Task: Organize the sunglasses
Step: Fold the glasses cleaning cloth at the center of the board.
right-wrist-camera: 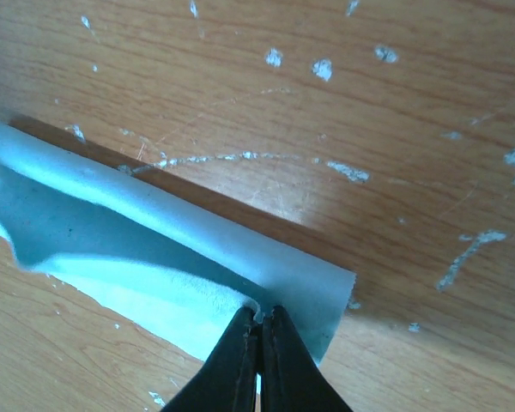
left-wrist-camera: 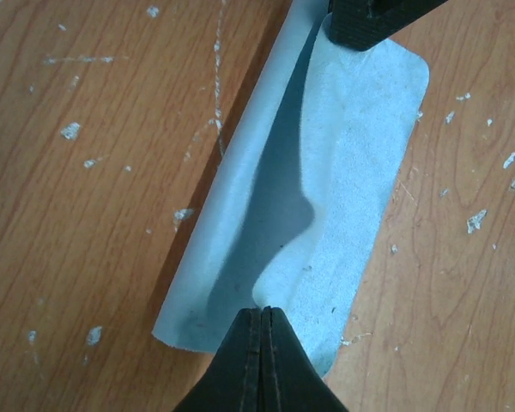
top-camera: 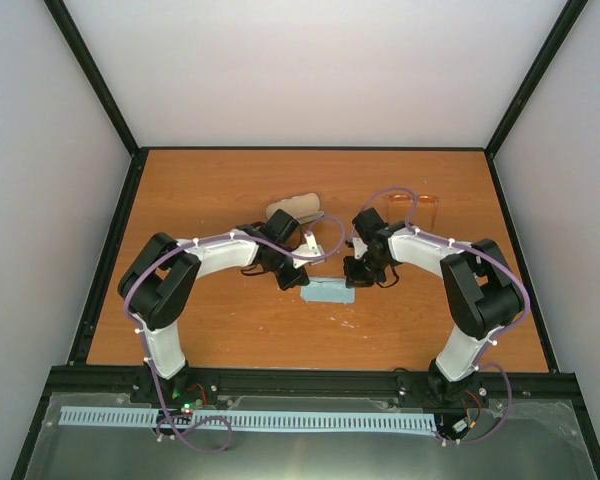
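Note:
The sunglasses (top-camera: 416,208), thin-framed with orange-tinted lenses, lie at the back right of the table, apart from both arms. A light blue cloth (top-camera: 328,293) rests at the table's middle, partly folded over on itself. My left gripper (left-wrist-camera: 264,309) is shut on one end of the cloth (left-wrist-camera: 352,154). The right gripper (right-wrist-camera: 259,316) is shut on the opposite end of the cloth (right-wrist-camera: 154,249), and its fingers (left-wrist-camera: 365,21) show at the top of the left wrist view. From above, the left gripper (top-camera: 302,283) and right gripper (top-camera: 352,280) flank the cloth.
A brown oval case (top-camera: 292,208) sits behind the left arm's wrist. The wooden table (top-camera: 230,330) is bounded by a black frame, with grey walls at the back and sides.

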Controlling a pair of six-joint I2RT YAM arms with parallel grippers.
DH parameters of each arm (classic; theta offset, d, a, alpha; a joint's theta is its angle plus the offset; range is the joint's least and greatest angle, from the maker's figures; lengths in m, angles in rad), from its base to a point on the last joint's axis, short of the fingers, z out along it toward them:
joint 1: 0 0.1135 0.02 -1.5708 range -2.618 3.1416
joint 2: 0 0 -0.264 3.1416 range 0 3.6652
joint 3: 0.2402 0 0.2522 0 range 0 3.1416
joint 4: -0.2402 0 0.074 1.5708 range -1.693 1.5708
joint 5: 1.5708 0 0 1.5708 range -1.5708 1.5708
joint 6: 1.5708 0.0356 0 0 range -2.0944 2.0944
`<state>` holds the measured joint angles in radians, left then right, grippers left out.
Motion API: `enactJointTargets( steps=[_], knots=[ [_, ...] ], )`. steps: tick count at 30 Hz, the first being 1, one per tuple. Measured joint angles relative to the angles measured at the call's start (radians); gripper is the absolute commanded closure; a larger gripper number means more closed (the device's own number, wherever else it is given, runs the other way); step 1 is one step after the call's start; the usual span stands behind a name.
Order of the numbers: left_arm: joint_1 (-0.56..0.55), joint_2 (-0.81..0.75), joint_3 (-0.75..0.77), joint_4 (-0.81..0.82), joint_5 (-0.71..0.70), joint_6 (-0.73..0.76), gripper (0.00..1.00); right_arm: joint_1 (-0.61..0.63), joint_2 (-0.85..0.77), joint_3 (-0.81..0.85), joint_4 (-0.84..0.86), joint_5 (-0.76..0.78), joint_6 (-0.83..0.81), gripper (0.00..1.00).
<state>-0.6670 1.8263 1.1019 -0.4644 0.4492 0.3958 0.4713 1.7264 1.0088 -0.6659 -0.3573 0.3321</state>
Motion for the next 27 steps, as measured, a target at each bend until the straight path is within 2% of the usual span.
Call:
enactJointTargets(
  steps=[11, 16, 25, 27],
  knots=[
    [-0.022, -0.003, -0.055, 0.0, -0.01, 0.02, 0.99, 0.002, 0.005, -0.042, 0.026, -0.046, -0.002, 0.85],
    [-0.025, -0.003, -0.063, 0.002, -0.026, 0.042, 0.96, 0.002, 0.006, -0.048, 0.032, -0.063, -0.003, 0.8],
    [-0.039, -0.019, -0.087, 0.021, -0.053, 0.076, 0.69, 0.002, -0.019, -0.063, 0.032, -0.076, 0.006, 0.67],
    [-0.04, -0.025, -0.091, 0.024, -0.062, 0.078, 0.67, 0.002, -0.039, -0.064, 0.027, -0.072, 0.006, 0.66]
  ],
)
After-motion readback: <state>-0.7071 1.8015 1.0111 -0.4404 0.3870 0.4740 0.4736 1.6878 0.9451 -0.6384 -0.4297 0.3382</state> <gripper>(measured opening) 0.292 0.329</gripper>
